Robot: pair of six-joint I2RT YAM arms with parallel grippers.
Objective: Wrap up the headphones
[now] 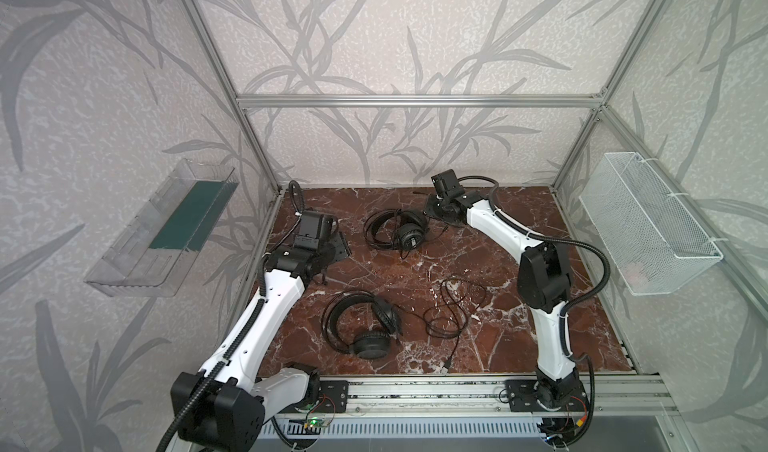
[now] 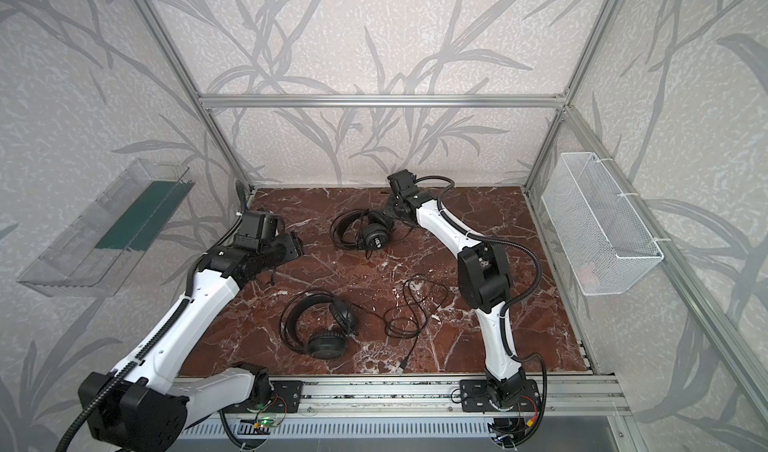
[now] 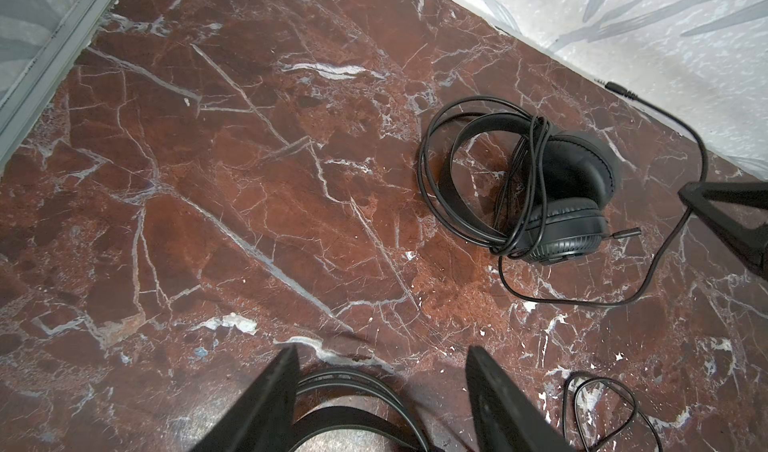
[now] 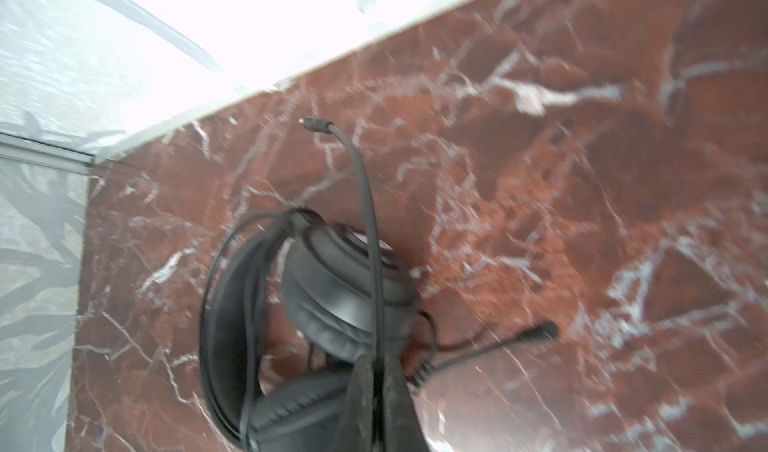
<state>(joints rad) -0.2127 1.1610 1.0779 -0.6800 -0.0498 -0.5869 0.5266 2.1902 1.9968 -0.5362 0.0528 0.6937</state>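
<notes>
Two black headphones lie on the red marble table. The far headphones [image 1: 397, 229] [image 2: 370, 231] [image 3: 561, 192] [image 4: 345, 288] have cable looped around their headband and earcups. My right gripper [image 1: 432, 212] [image 2: 391, 211] [image 4: 376, 358] is just beside them, shut on their thin cable [image 4: 365, 188], whose plug [image 4: 313, 123] sticks out beyond the jaws. The near headphones [image 1: 365, 329] [image 2: 322, 329] lie flat with their cable [image 1: 453, 304] in loose loops to the right. My left gripper [image 1: 338, 242] [image 2: 296, 244] [image 3: 382, 352] hangs open and empty, above the near headband [image 3: 353, 383].
A clear plastic bin [image 1: 166, 229] hangs on the left wall and a white mesh basket [image 1: 648, 225] on the right wall. An aluminium rail [image 1: 415, 391] runs along the table's front edge, and frame posts stand at the back corners.
</notes>
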